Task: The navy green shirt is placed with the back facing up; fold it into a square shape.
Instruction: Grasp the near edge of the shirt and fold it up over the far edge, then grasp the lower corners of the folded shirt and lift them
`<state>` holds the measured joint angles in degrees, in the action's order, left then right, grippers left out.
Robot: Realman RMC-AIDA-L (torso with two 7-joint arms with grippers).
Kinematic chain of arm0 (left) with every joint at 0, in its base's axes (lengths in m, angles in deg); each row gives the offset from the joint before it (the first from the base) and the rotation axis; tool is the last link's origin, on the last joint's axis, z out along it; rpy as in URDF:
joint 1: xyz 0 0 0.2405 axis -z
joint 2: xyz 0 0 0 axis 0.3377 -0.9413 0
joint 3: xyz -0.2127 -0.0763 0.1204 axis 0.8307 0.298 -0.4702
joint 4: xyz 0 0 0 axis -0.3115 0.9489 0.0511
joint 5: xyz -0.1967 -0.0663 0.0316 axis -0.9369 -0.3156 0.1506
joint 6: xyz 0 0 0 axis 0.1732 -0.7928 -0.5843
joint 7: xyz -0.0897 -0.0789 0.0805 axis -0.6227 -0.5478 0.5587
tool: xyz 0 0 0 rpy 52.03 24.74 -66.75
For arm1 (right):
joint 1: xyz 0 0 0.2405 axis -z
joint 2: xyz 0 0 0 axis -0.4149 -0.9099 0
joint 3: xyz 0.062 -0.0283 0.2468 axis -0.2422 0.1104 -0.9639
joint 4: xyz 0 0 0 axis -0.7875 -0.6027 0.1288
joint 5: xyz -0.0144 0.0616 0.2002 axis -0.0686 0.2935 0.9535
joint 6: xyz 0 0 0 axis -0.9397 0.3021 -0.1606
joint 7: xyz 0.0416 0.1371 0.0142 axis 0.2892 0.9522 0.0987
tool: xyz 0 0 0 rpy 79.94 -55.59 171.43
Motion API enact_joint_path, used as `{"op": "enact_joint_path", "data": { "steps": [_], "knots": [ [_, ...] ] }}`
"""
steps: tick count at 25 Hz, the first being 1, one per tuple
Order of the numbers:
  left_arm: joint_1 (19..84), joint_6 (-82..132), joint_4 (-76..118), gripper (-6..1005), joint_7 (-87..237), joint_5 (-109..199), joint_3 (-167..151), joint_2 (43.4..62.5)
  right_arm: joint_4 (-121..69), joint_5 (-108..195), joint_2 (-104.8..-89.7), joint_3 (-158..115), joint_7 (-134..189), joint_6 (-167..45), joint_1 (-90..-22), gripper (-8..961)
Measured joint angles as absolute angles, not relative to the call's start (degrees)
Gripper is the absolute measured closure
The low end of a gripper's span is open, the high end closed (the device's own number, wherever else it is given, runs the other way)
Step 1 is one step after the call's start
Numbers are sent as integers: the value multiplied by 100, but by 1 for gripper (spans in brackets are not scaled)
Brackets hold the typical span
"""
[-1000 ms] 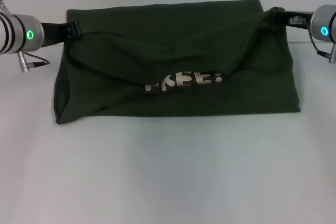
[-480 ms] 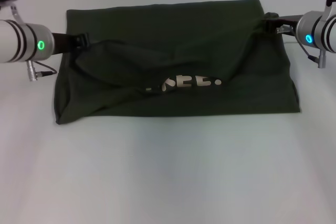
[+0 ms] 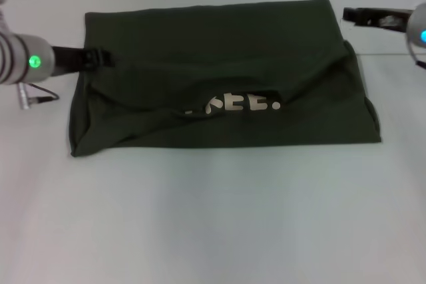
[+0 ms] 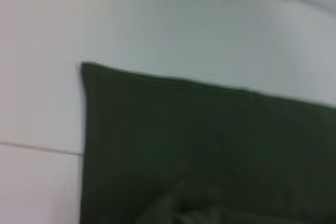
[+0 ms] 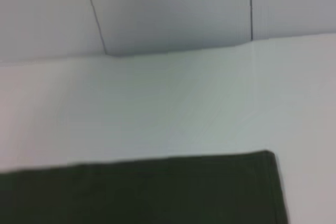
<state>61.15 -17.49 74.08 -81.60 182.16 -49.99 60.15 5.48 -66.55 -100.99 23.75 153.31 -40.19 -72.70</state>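
Observation:
The navy green shirt [image 3: 219,64] lies folded into a wide rectangle on the white table [image 3: 213,217], with pale lettering [image 3: 233,104] peeking out of a crease near its front. My left gripper [image 3: 101,58] is at the shirt's left edge, open above the fabric. My right gripper [image 3: 347,14] is open, empty and off the cloth, just right of the far right corner. The left wrist view shows the shirt's corner and top layer [image 4: 210,150]. The right wrist view shows one edge of the shirt [image 5: 142,192].
A seam in the table surface [image 3: 393,54] runs at the far right. A grey cable [image 3: 40,94] hangs under my left arm beside the shirt. A wall panel [image 5: 173,9] stands behind the table.
My right gripper has let go of the shirt's right edge and pulled back up and to the right; that fabric has dropped flat. My left arm has lowered and drawn back to the left.

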Motion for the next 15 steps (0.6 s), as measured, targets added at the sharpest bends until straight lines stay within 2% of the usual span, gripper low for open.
{"op": "enact_joint_path", "data": {
  "steps": [2, 5, 8, 11, 15],
  "knots": [
    [5645, -1860, 8059, 664, -8098, 17878, -5043, 6191, 1116, -6440, -10139, 2190, 15325, -3474, -6953, 688],
    [5179, -2034, 8282, 600, -7950, 17091, -5223, 6170, 1547, -5919, -10108, 2099, 15322, -2571, -6508, 575],
    [4912, -2386, 7901, 535, -7371, 16052, -5045, 6022, 1577, -5334, -10047, 1918, 15239, -1708, -6106, 433],
    [4906, -2848, 7031, 464, -6595, 15464, -4468, 5799, 1502, -4930, -10044, 1740, 15119, -1061, -5742, 298],
    [5039, -3242, 6181, 391, -5525, 15447, -3812, 5546, 1493, -4681, -10057, 1522, 15016, -445, -5445, 299]
  ]
}}
